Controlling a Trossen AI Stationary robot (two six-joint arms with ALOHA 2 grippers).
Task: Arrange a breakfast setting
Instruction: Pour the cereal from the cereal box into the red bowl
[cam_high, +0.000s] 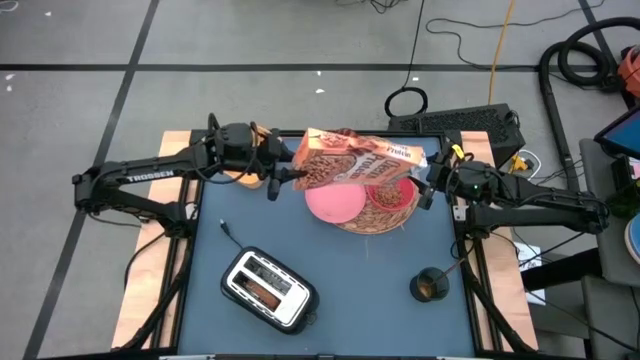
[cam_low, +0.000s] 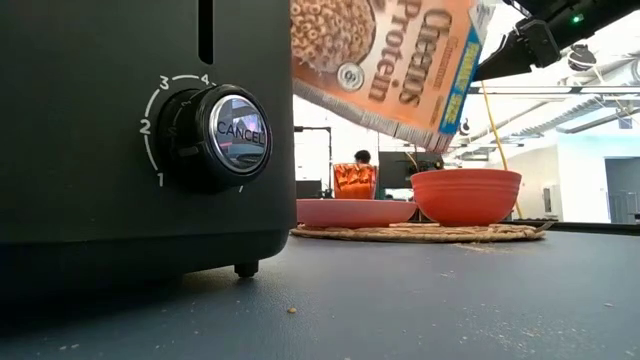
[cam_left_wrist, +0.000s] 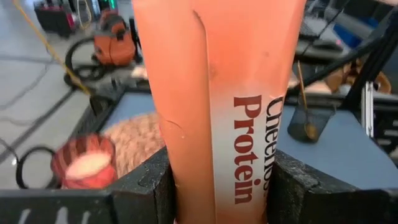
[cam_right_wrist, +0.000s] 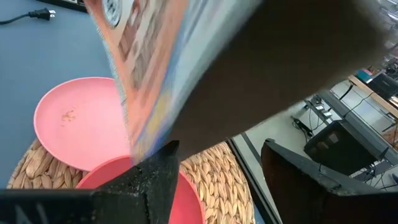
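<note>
Low view: toaster (cam_low: 140, 140) fronts mat (cam_low: 420, 234), plate (cam_low: 355, 212).

One of nearly everything, two tools

Held over the worktop (cam_high: 400, 265): one cereal box (cam_high: 355, 160). On the worktop: one pink plate (cam_high: 333, 204), one red bowl (cam_high: 384, 194), one woven straw mat (cam_high: 377, 222), one toaster (cam_high: 267, 288) and one small dark cup (cam_high: 429, 286). Two arms reach in, so two tools: the left tool (cam_high: 277, 172) and the right tool (cam_high: 428, 185). The low view adds one glass (cam_low: 354, 181) at the far side of the plate. Off the far edge lie one bulky black box and one loose black cable loop (cam_high: 406, 103).
</note>
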